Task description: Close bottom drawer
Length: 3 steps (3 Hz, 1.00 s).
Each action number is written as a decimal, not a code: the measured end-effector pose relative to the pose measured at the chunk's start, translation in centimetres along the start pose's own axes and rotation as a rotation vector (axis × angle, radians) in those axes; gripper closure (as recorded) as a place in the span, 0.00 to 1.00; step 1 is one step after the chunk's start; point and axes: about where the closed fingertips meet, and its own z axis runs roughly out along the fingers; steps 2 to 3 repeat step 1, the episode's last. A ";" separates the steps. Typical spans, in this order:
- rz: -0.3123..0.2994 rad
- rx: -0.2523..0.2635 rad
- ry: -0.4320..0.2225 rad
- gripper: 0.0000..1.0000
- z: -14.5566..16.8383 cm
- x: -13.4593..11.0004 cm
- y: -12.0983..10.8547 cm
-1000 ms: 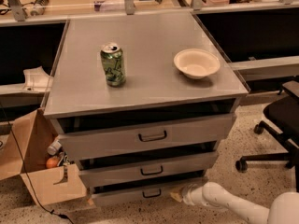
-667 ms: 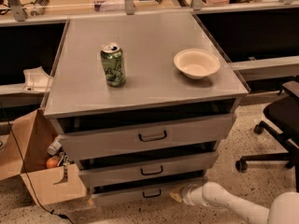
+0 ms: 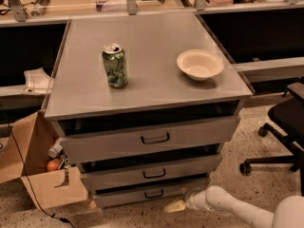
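The bottom drawer (image 3: 142,194) is the lowest and narrowest grey front of three in the cabinet, with a small dark loop handle (image 3: 154,193). It stands slightly out from the cabinet, as do the two drawers above it. My gripper (image 3: 176,205) is low near the floor, just right of and in front of the bottom drawer's right end, at the end of my white arm (image 3: 237,212) that comes in from the lower right. Its tip is close to the drawer front.
A green can (image 3: 115,65) and a white bowl (image 3: 200,64) stand on the cabinet top (image 3: 147,42). An open cardboard box (image 3: 42,175) sits on the floor to the left. A black office chair (image 3: 280,127) stands to the right.
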 end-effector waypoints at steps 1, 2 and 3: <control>0.000 0.000 0.000 0.00 0.0 0.0 0.0; 0.000 0.000 0.000 0.00 0.0 0.0 0.0; 0.000 0.000 0.000 0.00 0.0 0.0 0.0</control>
